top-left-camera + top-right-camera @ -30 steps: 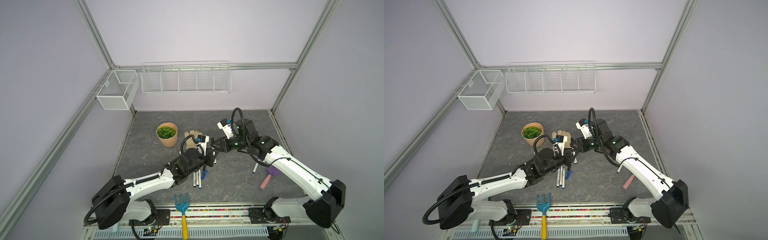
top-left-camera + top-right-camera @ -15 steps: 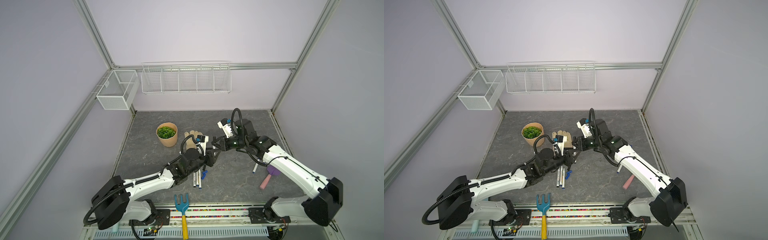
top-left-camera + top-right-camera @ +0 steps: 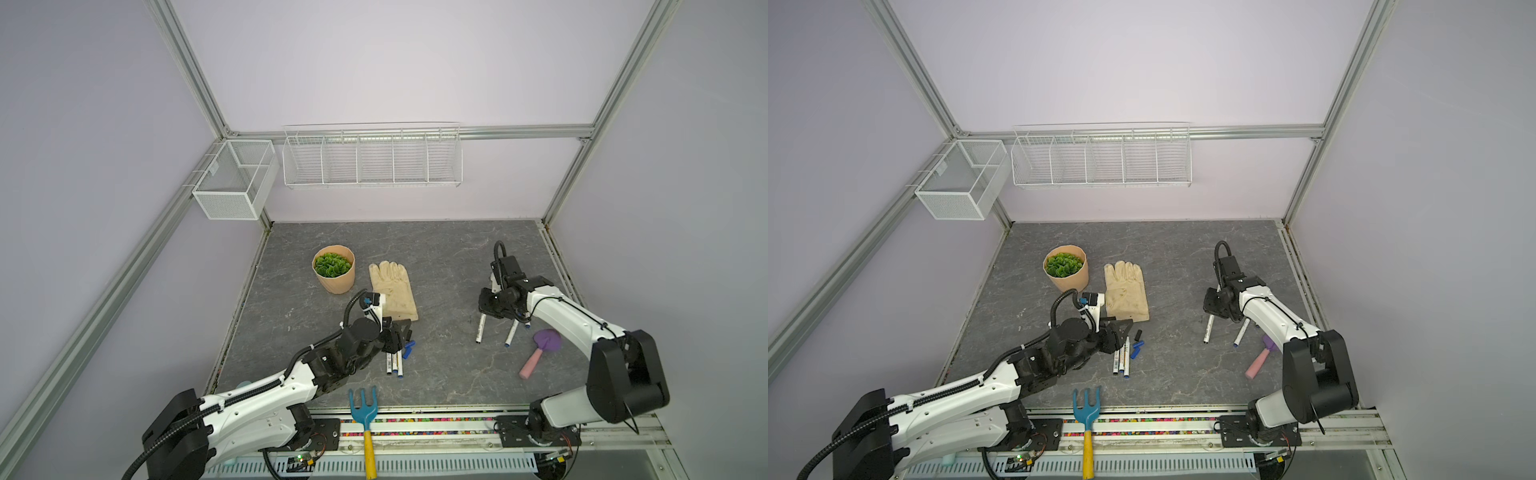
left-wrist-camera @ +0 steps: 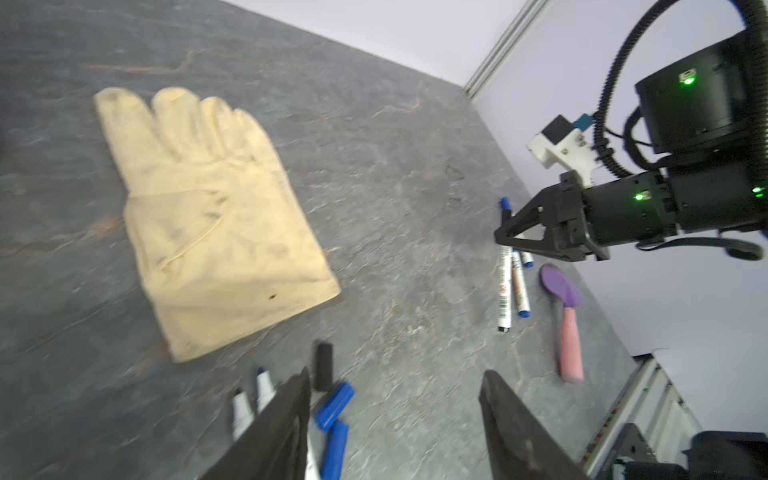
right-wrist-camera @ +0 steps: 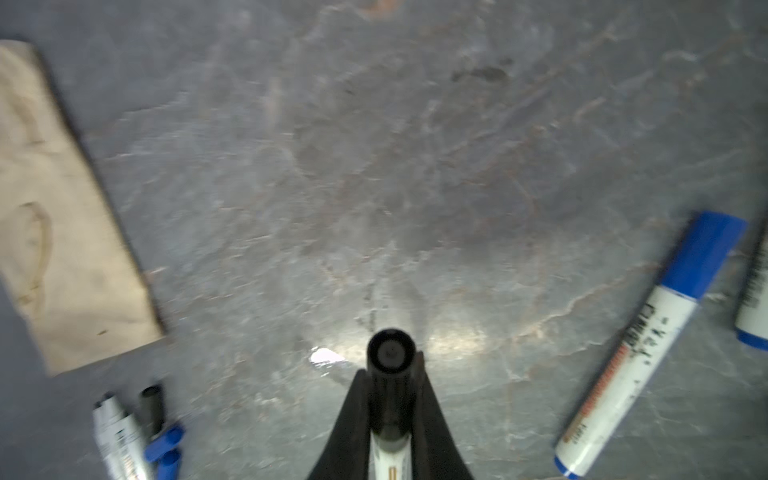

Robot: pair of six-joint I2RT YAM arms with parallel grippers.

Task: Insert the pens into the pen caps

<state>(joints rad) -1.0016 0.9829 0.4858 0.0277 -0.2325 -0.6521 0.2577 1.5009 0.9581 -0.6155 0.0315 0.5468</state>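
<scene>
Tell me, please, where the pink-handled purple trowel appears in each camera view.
In a top view: the trowel, right of centre, lower third.
In a top view: again right of centre, lower third, blade partly hidden.
Left wrist view: lying flat, well apart from the cream glove.
Right wrist view: not in it.
Shared landmark: the cream glove, in all four.

The black-capped pen [image 5: 390,453] runs off the frame's edge.
</scene>
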